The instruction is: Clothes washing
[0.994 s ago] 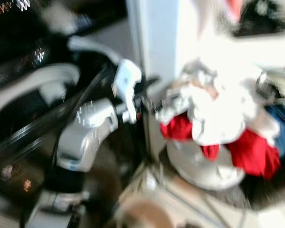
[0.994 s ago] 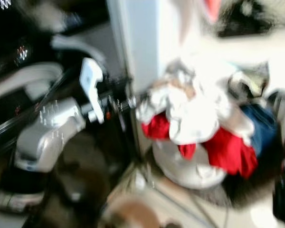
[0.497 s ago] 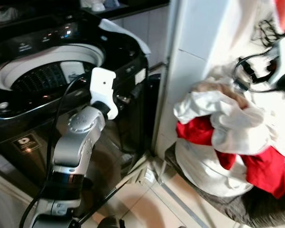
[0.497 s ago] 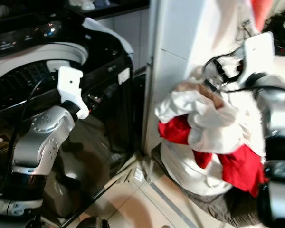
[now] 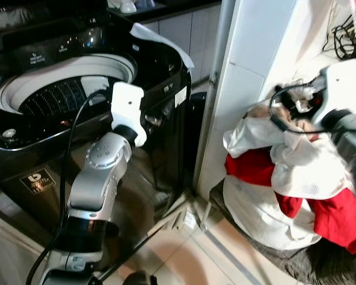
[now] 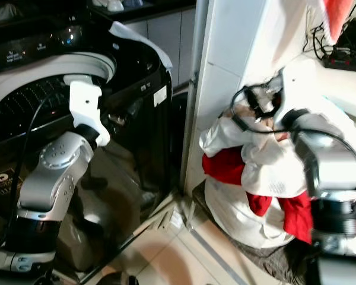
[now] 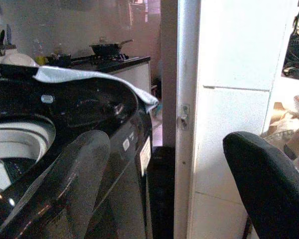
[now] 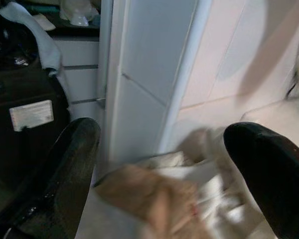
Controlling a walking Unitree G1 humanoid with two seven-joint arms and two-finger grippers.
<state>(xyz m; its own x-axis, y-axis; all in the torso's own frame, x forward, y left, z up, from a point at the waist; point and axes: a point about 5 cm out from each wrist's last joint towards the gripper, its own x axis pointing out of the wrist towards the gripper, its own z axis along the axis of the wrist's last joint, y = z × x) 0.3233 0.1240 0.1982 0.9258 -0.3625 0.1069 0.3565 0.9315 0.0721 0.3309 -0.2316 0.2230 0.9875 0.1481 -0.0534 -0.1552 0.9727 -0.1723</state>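
White and red clothes pile (image 5: 285,172) is sitting heaped up off floor beside black washing machine (image 5: 65,101). Right claw (image 8: 159,164) is hovering over pile, fingers apart. Left claw (image 7: 164,174) is pointing along washer, fingers apart.

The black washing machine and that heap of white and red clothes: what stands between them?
A white tiled wall corner with its upright white pipe, seen in both eye views.
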